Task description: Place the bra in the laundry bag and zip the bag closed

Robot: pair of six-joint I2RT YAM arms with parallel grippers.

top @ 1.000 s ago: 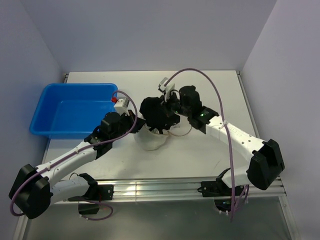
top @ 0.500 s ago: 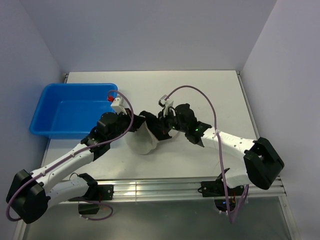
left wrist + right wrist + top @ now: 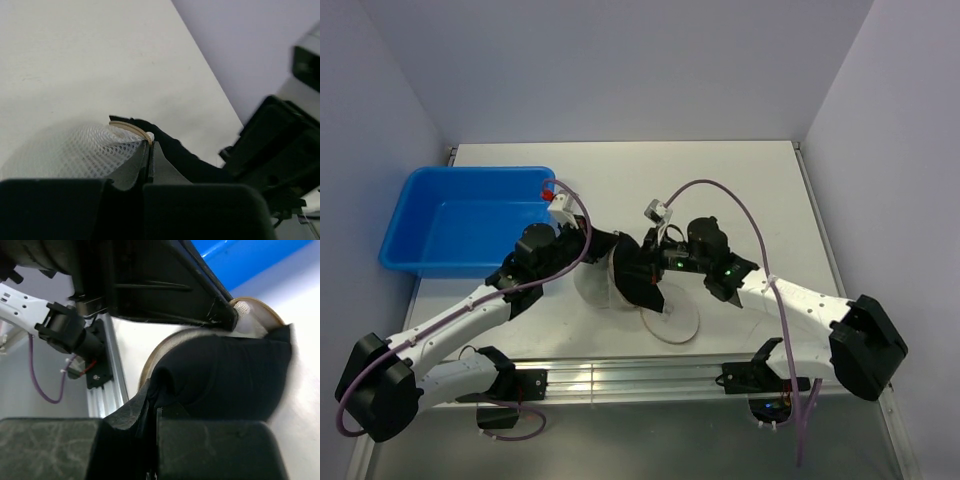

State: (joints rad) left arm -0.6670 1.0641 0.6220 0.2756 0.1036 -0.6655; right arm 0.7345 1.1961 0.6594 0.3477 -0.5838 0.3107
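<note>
Moved: right gripper [image 3: 154,415] lowered, clamped on black bra [image 3: 220,375] just beside left gripper [image 3: 149,160], which pinches round white-mesh laundry bag [image 3: 75,150]; bag unzipped.

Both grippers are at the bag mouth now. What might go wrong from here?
1. The left gripper pinches the bag by a thin bit of rim; a tug from the other arm may pull it loose.
2. The right gripper holds the black bra across the rim, so it might get caught on closing.
3. The two grippers sit very close and may collide.
</note>
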